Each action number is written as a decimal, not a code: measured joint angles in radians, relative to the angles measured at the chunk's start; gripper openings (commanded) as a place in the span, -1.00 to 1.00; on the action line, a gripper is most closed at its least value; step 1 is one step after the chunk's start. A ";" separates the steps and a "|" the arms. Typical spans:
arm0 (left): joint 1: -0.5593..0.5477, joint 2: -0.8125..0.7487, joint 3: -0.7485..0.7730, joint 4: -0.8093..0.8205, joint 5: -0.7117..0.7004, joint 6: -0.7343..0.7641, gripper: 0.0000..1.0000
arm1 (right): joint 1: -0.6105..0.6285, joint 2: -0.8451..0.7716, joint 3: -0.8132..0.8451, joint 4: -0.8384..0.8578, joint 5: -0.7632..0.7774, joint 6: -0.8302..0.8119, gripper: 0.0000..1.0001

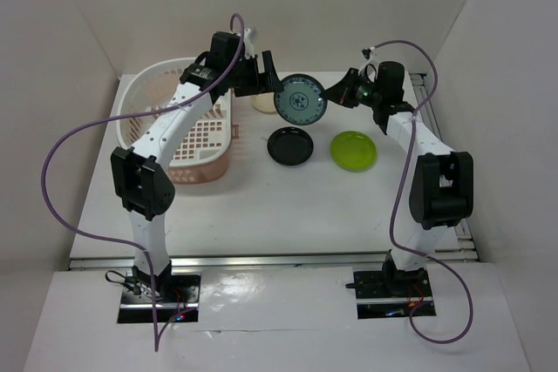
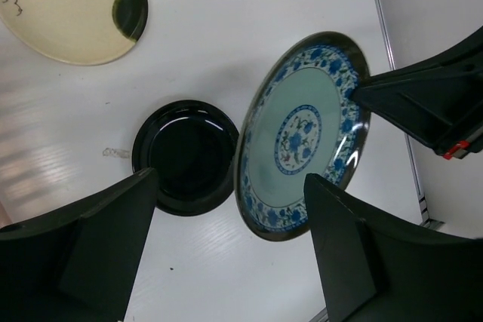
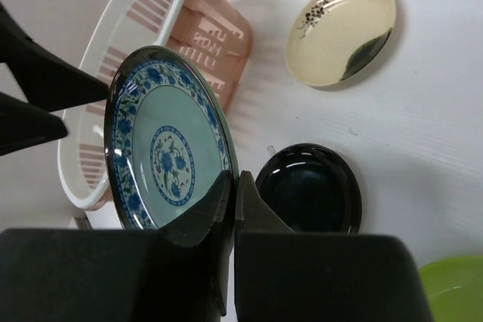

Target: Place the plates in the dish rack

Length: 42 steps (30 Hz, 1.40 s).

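Your right gripper (image 3: 234,183) pinches the blue-patterned plate (image 1: 300,99) by its rim, jaws closed on the edge. It holds the plate on edge in the air just to the right of the dish rack (image 1: 205,137). Your left gripper (image 1: 267,78) reaches past the rack's far right corner to the plate's opposite rim. Its jaws are spread wide, and you cannot tell from these views whether they touch the plate. On the white tabletop (image 1: 288,206), the cream plate (image 3: 342,32) with its dark mark lies just beside the rack's right side, under the left gripper. The glossy black plate (image 1: 291,146) sits farther right of the rack, and the lime green plate (image 1: 353,151) lies farther right again, well apart from the rack.
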 measured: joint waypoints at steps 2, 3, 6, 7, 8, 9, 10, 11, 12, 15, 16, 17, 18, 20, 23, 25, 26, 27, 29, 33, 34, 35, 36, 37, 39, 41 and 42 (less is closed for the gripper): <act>0.000 0.000 -0.009 0.003 0.002 0.000 0.78 | 0.000 -0.012 0.000 0.001 -0.010 0.000 -1.00; 0.000 0.000 -0.016 0.006 0.004 0.000 0.69 | 0.000 -0.017 0.000 0.003 -0.018 0.002 -1.00; 0.000 0.001 -0.024 0.010 0.017 0.001 0.66 | 0.003 -0.020 0.000 0.015 -0.033 0.016 -1.00; 0.000 0.001 -0.027 0.013 0.026 0.001 0.63 | 0.005 -0.020 0.000 0.016 -0.038 0.020 -1.00; 0.000 0.001 -0.030 0.018 0.038 0.001 0.59 | 0.007 -0.020 0.000 0.018 -0.043 0.026 -1.00; 0.000 0.001 -0.032 0.021 0.051 0.001 0.54 | 0.011 -0.020 0.000 0.022 -0.047 0.032 -1.00; 0.000 0.002 -0.034 0.024 0.072 0.001 0.47 | 0.017 -0.020 0.002 0.023 -0.049 0.037 -1.00; 0.000 0.006 -0.035 0.029 0.095 0.001 0.04 | 0.023 -0.019 0.005 0.023 -0.053 0.040 -1.00; 0.000 0.010 -0.035 0.033 0.117 -0.001 -0.21 | 0.031 -0.018 0.010 0.024 -0.058 0.043 -1.00; 0.001 0.023 -0.034 0.048 0.163 -0.007 -0.67 | 0.047 -0.018 0.018 0.023 -0.052 0.036 -1.00; 0.007 0.023 -0.034 0.060 0.192 -0.014 -0.84 | 0.043 -0.014 0.018 0.020 -0.051 0.035 -1.00; 0.012 0.023 -0.029 0.073 0.218 -0.020 -0.97 | 0.041 -0.007 0.018 0.024 -0.056 0.040 -1.00; 0.013 0.023 -0.025 0.071 0.220 -0.017 -1.00 | 0.040 -0.003 0.020 0.029 -0.063 0.045 -1.00; 0.019 0.023 -0.024 0.071 0.232 -0.027 -1.00 | 0.041 -0.003 0.024 0.029 -0.063 0.044 -0.41; 0.026 0.024 -0.024 0.063 0.208 -0.023 -1.00 | 0.046 -0.003 0.029 0.029 -0.053 0.056 1.00; 0.029 0.024 -0.024 0.042 0.170 -0.021 -1.00 | 0.052 -0.003 0.042 0.029 -0.033 0.053 1.00; 0.034 0.024 -0.023 0.032 0.147 -0.019 -1.00 | 0.053 -0.003 0.047 0.027 -0.018 0.054 1.00; 0.041 0.019 -0.023 0.019 0.117 -0.017 -1.00 | 0.052 -0.003 0.052 0.026 -0.004 0.054 1.00; 0.065 0.007 -0.020 -0.010 0.051 -0.007 -1.00 | 0.050 -0.001 0.069 0.014 0.028 0.054 1.00; 0.137 -0.055 -0.013 -0.046 -0.121 0.013 -1.00 | 0.032 0.032 0.128 -0.002 0.092 0.052 1.00; 0.154 -0.081 -0.013 -0.051 -0.178 0.025 -1.00 | 0.026 0.045 0.140 -0.002 0.104 0.052 1.00; 0.170 -0.106 -0.013 -0.053 -0.226 0.035 -1.00 | 0.022 0.059 0.149 -0.001 0.113 0.055 1.00; 0.184 -0.135 -0.014 -0.053 -0.276 0.052 -1.00 | 0.018 0.073 0.154 0.001 0.119 0.060 1.00; 0.196 -0.163 -0.016 -0.052 -0.320 0.068 -1.00 | 0.013 0.088 0.158 0.002 0.122 0.064 1.00; 0.209 -0.227 -0.040 -0.033 -0.401 0.105 -1.00 | 0.010 0.124 0.169 0.002 0.123 0.071 1.00; 0.216 -0.284 -0.079 -0.006 -0.466 0.139 -1.00 | 0.016 0.164 0.182 -0.001 0.122 0.077 1.00; 0.218 -0.314 -0.114 0.026 -0.499 0.166 -1.00 | 0.020 0.182 0.187 -0.002 0.121 0.079 1.00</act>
